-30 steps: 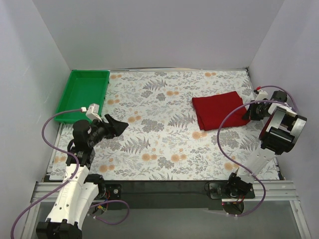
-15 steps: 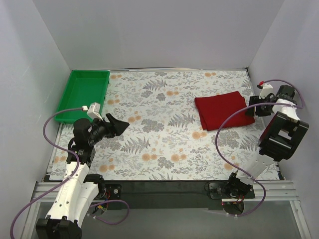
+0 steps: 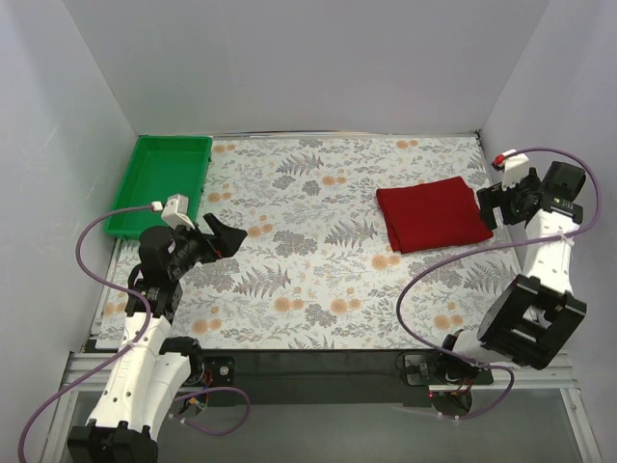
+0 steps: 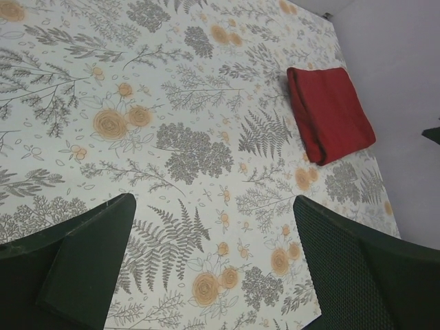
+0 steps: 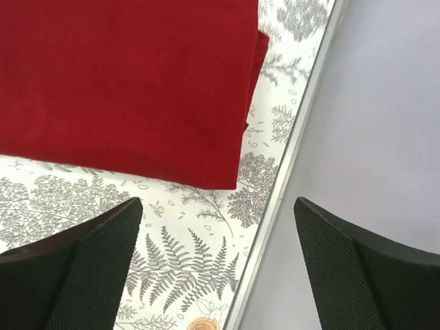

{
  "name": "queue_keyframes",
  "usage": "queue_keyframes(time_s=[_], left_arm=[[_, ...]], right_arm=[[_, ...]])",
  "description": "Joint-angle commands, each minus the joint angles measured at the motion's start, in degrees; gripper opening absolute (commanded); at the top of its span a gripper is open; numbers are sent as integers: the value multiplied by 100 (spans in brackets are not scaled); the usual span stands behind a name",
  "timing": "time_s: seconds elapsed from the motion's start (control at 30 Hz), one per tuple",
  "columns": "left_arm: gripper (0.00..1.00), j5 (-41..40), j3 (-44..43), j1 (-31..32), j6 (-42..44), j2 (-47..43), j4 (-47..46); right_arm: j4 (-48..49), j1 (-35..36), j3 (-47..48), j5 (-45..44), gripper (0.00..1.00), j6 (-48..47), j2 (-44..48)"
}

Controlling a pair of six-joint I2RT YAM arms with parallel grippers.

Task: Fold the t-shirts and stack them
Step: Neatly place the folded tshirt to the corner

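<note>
Well, t-shirt (image 3: 431, 213) beside right table (image 3: 308, 280) rim; left end effector (image 4: 213, 268), right end effector (image 5: 216, 265) spread.

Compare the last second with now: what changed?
The right gripper, open, drew back from the right edge of the folded dark red t-shirt toward the side wall as its arm rose. The t-shirt, left gripper and green tray barely changed.

Folded dark red cloth t-shirt (image 3: 431, 214): on the flowery table (image 3: 318, 289), right side.
Green plastic tray (image 3: 160, 183): far left corner.
Right gripper (image 3: 485, 205): just right of the t-shirt.
</note>
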State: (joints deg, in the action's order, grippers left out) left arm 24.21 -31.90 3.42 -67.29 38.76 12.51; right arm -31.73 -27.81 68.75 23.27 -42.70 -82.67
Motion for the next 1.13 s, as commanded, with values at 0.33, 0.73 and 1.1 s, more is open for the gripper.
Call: queue_keyframes(time_s=[0.33, 0.73, 1.1], left_arm=[[92, -1023, -615, -34, 611, 35, 814], [92, -1032, -572, -26, 620, -36, 893], [92, -962, -598, 10, 629, -18, 902]], right_arm=[[334, -31, -1074, 1276, 98, 1158, 2097], [2267, -40, -2419, -1051, 98, 3567, 3477], [2294, -40, -2577, -1474, 98, 3268, 3583]])
